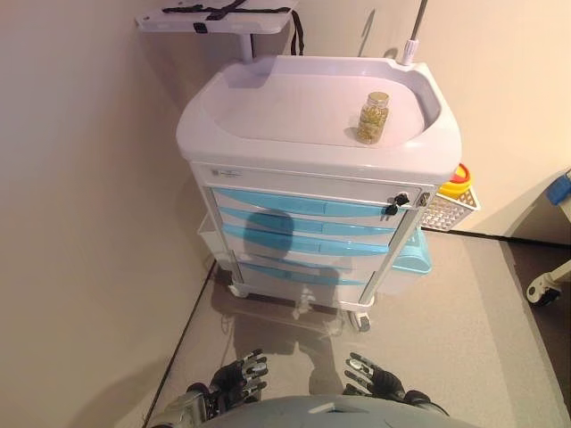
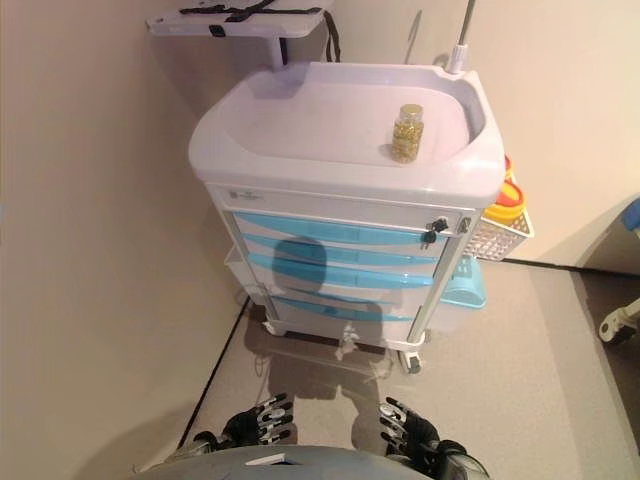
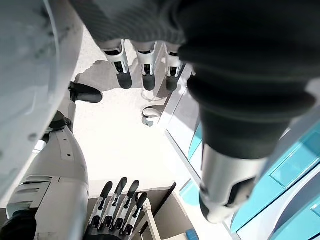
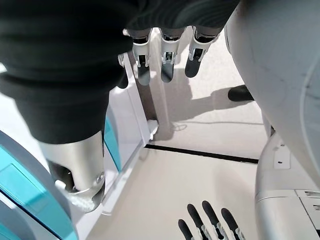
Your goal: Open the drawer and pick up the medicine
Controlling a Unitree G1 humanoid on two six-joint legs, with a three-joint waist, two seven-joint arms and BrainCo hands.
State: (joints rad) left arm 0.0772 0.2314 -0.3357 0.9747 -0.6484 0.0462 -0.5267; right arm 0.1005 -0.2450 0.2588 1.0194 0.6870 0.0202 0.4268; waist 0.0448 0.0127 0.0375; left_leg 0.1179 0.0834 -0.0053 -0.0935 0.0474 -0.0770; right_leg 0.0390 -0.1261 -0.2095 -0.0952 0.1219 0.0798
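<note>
A white medical cart stands ahead against the wall, with several blue drawers, all closed. A small clear medicine bottle of yellowish pills stands upright on the cart's top tray, toward the right. My left hand and right hand hang low at the bottom of the view, well short of the cart. Both hold nothing, fingers relaxed and straight, as the wrist views show.
A white wire basket with a red and yellow container hangs on the cart's right side. A shelf with black straps sits behind the cart. A wall runs along the left. A white castor shows at far right.
</note>
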